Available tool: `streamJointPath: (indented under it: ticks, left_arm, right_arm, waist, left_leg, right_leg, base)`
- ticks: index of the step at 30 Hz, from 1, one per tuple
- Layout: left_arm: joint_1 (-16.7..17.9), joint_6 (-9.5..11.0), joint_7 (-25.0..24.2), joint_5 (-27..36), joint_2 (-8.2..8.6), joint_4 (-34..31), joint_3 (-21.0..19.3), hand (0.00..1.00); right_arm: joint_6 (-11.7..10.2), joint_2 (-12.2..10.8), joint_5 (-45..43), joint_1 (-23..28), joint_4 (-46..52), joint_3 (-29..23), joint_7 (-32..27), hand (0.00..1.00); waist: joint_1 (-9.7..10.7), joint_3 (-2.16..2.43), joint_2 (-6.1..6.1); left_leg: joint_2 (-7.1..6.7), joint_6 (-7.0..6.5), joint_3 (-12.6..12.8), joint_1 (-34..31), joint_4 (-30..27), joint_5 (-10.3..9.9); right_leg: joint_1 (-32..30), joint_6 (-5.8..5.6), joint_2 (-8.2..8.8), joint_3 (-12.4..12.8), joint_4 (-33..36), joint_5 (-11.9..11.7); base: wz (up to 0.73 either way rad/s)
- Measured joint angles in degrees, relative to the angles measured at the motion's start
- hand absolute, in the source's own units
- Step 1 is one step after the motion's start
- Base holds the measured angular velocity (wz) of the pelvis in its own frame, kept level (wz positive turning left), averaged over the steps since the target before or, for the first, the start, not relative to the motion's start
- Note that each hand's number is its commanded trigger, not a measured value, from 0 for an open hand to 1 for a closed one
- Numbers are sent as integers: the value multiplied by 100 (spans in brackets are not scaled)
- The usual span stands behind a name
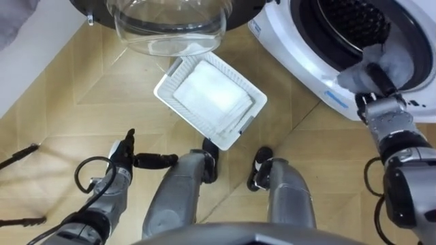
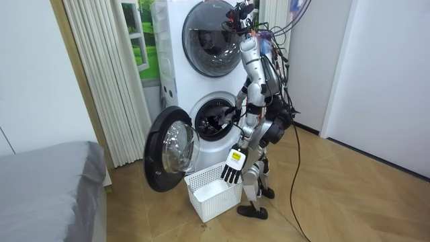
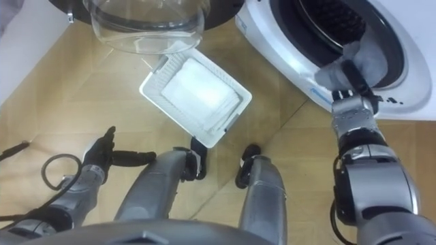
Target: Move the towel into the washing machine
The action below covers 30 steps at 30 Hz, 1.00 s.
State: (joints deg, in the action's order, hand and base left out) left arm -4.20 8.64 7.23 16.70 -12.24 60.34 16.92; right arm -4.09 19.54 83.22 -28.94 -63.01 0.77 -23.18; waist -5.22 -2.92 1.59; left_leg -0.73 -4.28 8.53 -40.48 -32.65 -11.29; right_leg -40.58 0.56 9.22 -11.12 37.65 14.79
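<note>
— What does the right hand (image 1: 373,75) hold?
— Its fingers are curled around the grey towel (image 1: 400,60), at the rim of the round opening of the washing machine (image 1: 300,54). The arm reaches forward to it.
— And the left hand (image 1: 122,153)?
— It hangs low beside the leg, fingers straight, holding nothing.
— What is around?
— A white basket (image 1: 160,92) on the wooden floor (image 1: 61,116), near the open glass door (image 1: 170,30). The robot stands just before the machine.
</note>
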Motion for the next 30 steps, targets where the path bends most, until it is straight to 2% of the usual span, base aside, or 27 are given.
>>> streamJointPath:
  ticks: [2, 5, 9, 11, 15, 20, 25, 30]
  left_arm:
    - [-3, 2, 4, -5, -1, -7, -55, 0]
    - [-2, -1, -3, -75, -4, -2, -153, 0]
    - [20, -47, -3, -194, -6, -11, -437, 0]
    - [48, -126, 2, -343, -11, 14, -559, 0]
    - [26, -156, 2, -612, -4, 35, -571, 0]
    - [23, -257, 1, -789, 6, 40, -627, 0]
    - [36, -420, -25, -829, 22, 48, -619, 0]
    - [29, -440, -65, -820, 22, 46, -600, 0]
  right_arm:
    - [25, 30, 542, -96, 55, -147, 331, 0]
    - [47, 38, 832, -244, 92, -405, 658, 0]
    - [52, 101, 1119, -519, 260, -822, 704, 0]
    - [52, 101, 1145, -536, 303, -871, 754, 0]
    - [53, 101, 1142, -563, 324, -951, 784, 0]
    - [235, 101, 1150, -616, 308, -1120, 799, 0]
    - [238, 101, 1141, -616, 288, -1119, 939, 0]
    - [208, 101, 1151, -560, 233, -1119, 1132, 0]
  waist:
    - [30, -22, 44]
    - [46, -29, 83]
    - [121, -28, 88]
    - [174, -21, 98]
    - [252, -22, 100]
    - [278, -23, 101]
    - [240, -27, 91]
    - [218, -26, 76]
  left_leg:
    - [-18, -17, 24, -10, -8, -2]
    - [-23, -28, 49, -14, -19, -6]
    - [-12, -46, 83, -108, -11, 5]
    - [-21, -52, 105, -182, -23, 10]
    - [-74, -59, 110, -243, -97, 13]
    - [-118, -123, 107, -222, -106, 46]
    - [-104, -156, 95, -182, -73, 67]
    - [-98, -166, 97, -119, 5, 75]
  right_leg:
    - [-58, 3, 62, 8, 80, 14]
    - [-77, -1, 75, 15, 119, 31]
    - [-169, 1, 74, 5, 121, 21]
    - [-262, 0, 84, 36, 185, 22]
    - [-346, -36, 172, 35, 328, 44]
    - [-325, -48, 211, 36, 330, 42]
    - [-255, -74, 188, 11, 294, 24]
    - [-176, -91, 167, -1, 184, -17]
  base:
    - [-2]
    - [0]
    - [2]
    - [0]
    - [3]
    - [5]
    - [3]
    - [-1]
